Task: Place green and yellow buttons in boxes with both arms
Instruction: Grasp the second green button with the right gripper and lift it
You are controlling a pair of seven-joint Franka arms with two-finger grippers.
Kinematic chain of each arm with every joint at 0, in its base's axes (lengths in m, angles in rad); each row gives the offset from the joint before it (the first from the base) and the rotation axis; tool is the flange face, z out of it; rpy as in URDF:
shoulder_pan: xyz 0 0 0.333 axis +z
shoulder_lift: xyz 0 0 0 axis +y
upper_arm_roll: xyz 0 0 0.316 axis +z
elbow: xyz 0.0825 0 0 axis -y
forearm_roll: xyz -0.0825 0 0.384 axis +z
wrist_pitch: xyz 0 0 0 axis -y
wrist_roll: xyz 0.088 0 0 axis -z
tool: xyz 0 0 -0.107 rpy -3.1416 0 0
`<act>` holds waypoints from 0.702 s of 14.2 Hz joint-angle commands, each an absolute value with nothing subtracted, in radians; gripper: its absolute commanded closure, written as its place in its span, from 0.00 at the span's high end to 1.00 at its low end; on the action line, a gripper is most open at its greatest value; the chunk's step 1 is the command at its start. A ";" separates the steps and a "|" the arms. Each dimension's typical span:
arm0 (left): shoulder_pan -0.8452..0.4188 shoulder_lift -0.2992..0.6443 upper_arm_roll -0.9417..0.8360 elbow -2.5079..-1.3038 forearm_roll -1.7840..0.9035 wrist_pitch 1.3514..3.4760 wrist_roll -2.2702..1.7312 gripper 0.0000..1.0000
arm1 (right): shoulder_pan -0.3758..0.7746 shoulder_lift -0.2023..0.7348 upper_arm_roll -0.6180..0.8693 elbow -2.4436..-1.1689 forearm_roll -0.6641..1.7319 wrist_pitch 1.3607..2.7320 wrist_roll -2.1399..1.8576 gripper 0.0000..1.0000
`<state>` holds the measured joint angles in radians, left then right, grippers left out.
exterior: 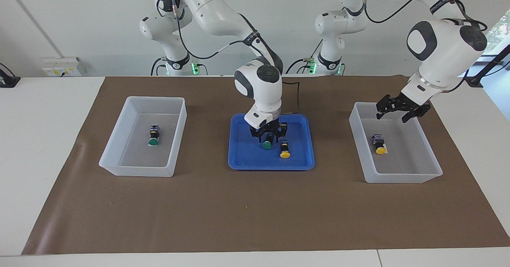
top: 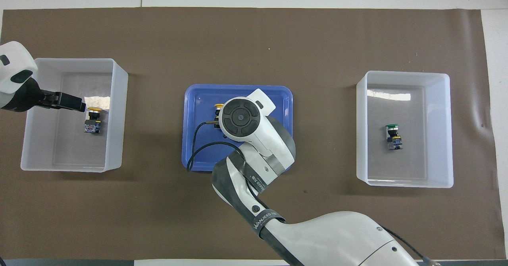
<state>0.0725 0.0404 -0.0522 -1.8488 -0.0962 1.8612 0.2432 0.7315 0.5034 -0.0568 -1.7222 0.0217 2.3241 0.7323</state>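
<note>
Green button (exterior: 267,144) in blue tray (exterior: 303,163), right gripper (exterior: 268,136) part open down at it.

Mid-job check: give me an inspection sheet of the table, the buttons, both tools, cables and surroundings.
Surface: brown mat on a white table.
Job's things: one green button in the box at the right arm's end; one yellow button in the box at the left arm's end; green button and yellow button on the blue tray.
Clutter: nothing seen.
Tools: right tool down at the tray's green button; left tool open over its box.
Cables: black cable hangs over the tray.
Surroundings: white wall, wall sockets.
</note>
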 commanded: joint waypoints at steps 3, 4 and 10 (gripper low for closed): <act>0.071 0.032 -0.046 -1.847 -0.110 1.842 0.250 1.00 | 0.735 0.471 -0.054 -1.764 0.011 2.349 0.733 0.43; 0.071 0.032 -0.046 -1.847 -0.110 1.842 0.250 1.00 | 0.735 0.471 -0.052 -1.764 0.014 2.353 0.733 0.33; 0.069 0.034 -0.046 -1.845 -0.114 1.844 0.249 1.00 | 0.720 0.472 -0.054 -1.692 0.021 2.268 0.733 0.00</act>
